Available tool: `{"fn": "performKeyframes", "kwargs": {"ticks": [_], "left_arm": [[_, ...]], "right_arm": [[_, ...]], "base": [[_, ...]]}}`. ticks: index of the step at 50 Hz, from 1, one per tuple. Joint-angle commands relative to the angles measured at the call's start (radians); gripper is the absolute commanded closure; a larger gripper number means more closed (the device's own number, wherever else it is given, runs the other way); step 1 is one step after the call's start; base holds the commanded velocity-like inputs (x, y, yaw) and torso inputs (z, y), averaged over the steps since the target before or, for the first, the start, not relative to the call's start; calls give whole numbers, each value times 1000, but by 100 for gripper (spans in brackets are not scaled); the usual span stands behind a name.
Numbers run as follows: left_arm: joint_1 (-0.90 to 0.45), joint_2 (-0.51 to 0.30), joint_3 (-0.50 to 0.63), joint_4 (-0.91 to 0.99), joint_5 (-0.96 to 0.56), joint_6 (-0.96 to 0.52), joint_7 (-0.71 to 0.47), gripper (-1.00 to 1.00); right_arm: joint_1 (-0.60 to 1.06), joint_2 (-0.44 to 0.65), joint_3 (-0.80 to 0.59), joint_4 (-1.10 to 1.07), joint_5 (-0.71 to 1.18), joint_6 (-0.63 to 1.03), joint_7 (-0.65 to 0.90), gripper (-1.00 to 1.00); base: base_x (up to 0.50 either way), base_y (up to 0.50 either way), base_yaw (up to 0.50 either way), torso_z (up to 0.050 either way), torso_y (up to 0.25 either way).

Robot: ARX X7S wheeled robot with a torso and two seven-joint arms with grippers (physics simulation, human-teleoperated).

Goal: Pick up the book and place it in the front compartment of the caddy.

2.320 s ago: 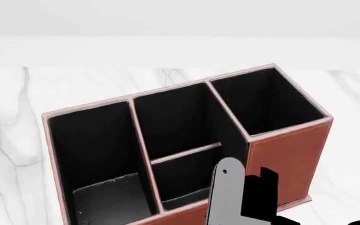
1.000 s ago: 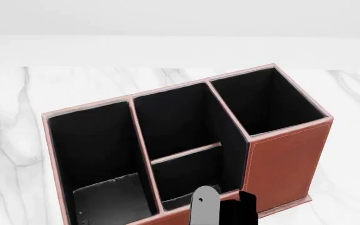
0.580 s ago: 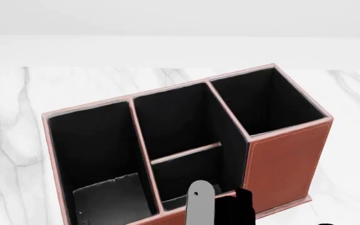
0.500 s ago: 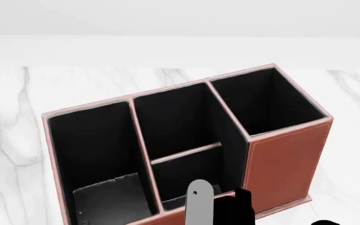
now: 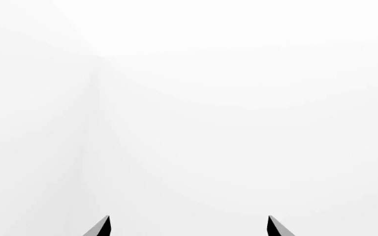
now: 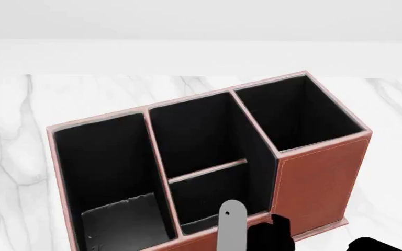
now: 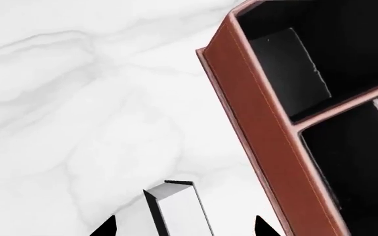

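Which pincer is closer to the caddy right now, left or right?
Right. The right pincer is open around the book just beside the caddy. The left pincer faces only blank white, no caddy in its view.

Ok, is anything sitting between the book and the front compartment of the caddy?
No loose object. The book, between the fingers of the right gripper, is at the caddy's near side. To reach the front compartment it must clear the low near wall, the shallow cell and the thin partition. That compartment looks empty.
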Motion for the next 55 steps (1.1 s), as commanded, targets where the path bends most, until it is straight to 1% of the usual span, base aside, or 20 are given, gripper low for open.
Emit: {"fn": "performKeyframes", "kwargs": {"ticks": [1, 9, 28, 38, 55], "left_arm": [[1, 17, -12, -8, 16, 21, 20, -100], [3, 12, -17, -11, 14, 25, 20, -100], [11, 6, -16, -7, 10, 29, 12, -100], [15, 5, -14, -10, 10, 36, 10, -100], [18, -6, -22, -1, -1, 31, 0, -100]], "right_arm": [[6, -17, 9, 36, -20, 0, -34, -100], [27, -34, -16, 85, -36, -10, -63, -100], [89, -118, -128, 233, -107, -65, -157, -100], [95, -148, -163, 276, -123, -85, -179, -100], [100, -170, -199, 314, -136, -97, -197, -100]], "base": [[0, 0, 0, 0, 0], [0, 0, 0, 0, 0], [0, 0, 0, 0, 0], [0, 0, 0, 0, 0], [0, 0, 0, 0, 0]]}}
